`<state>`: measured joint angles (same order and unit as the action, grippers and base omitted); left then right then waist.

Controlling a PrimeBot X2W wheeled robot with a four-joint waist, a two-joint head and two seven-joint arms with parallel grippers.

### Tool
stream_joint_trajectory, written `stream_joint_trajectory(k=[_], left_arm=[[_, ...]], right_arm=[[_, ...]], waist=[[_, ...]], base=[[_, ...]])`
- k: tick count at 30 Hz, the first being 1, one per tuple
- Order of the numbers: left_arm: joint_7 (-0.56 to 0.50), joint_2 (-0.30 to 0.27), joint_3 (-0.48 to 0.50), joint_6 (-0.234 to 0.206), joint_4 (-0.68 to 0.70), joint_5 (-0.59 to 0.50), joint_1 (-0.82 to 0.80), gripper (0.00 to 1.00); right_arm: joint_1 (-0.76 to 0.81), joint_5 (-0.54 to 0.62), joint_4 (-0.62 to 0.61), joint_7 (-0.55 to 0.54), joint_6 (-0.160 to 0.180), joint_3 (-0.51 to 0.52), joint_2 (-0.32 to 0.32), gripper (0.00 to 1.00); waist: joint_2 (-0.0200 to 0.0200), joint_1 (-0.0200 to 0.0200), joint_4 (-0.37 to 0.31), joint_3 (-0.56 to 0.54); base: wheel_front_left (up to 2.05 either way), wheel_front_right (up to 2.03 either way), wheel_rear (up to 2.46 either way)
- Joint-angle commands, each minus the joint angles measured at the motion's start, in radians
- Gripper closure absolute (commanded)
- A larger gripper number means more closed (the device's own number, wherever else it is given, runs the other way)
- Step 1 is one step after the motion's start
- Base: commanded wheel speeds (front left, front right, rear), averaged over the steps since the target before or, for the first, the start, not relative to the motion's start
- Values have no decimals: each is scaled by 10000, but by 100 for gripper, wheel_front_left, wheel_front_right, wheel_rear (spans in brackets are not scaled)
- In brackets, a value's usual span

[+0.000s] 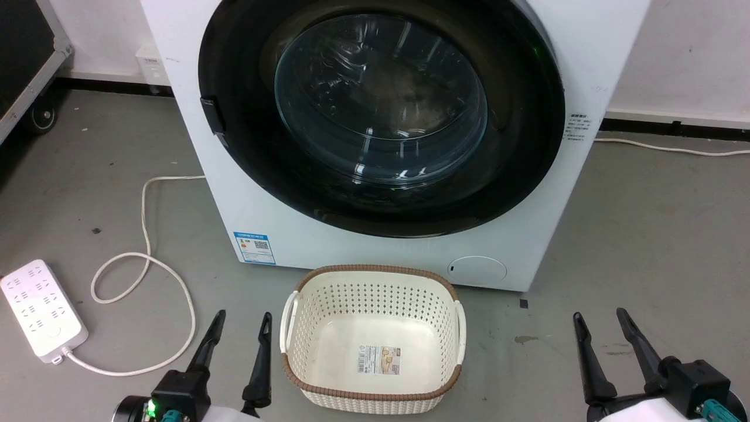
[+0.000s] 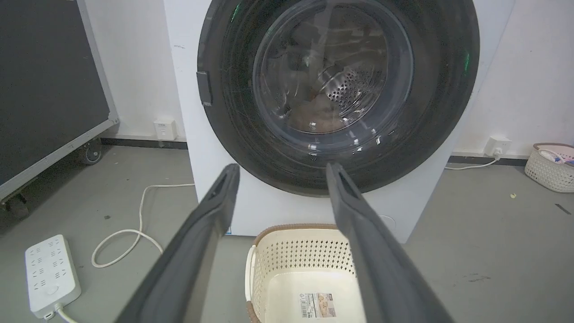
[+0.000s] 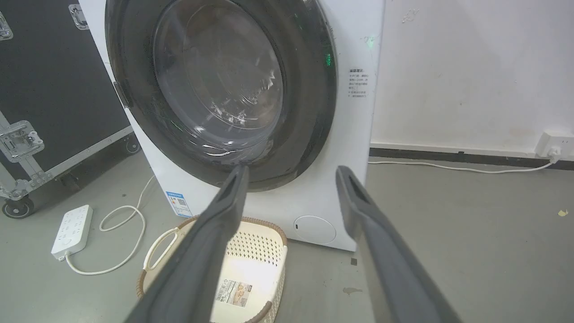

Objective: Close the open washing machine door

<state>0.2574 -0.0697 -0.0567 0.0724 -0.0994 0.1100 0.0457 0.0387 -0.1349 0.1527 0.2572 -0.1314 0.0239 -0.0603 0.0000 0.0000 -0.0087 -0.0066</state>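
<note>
We see the washing machine door (image 1: 381, 99) flush against the washing machine (image 1: 328, 240); our left end effector (image 1: 244, 315) and right end effector (image 1: 599, 313) gape empty, flanking the basket (image 1: 375, 268).

The grey floor (image 1: 644, 234) carries the washing machine (image 1: 351, 249). A cream basket (image 1: 375, 299) stands just before it, and a white power strip (image 1: 41, 308) with a looped cord (image 1: 143, 217) lies to the left.

Test lab: bare floor (image 1: 644, 234), wheeled flight case (image 3: 54, 67)
</note>
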Motion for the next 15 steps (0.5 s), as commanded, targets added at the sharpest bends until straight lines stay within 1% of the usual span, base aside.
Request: stream_joint_trajectory(k=[1,4,5,15], left_arm=[[43,44,50,-30,-46,36,101,0],[43,84,112,-75,-148,15,80,0],[-3,37,89,-37,-141,-24,0,100],[-153,37,97,-69,-85,-73,-26,100]], right_arm=[[177,46,-61,43,7,-4,49,0],[197,151,-125,44,7,-10,76,0],[5,109,-69,-3,0,-2,25,100],[-29,175,-130,-140,0,-9,27,100]], waist=[[0,0,12,-6],[0,0,69,-27],[0,0,69,-28],[0,0,71,-23]], base=[[0,0,0],[0,0,0],[0,0,0],[0,0,0]])
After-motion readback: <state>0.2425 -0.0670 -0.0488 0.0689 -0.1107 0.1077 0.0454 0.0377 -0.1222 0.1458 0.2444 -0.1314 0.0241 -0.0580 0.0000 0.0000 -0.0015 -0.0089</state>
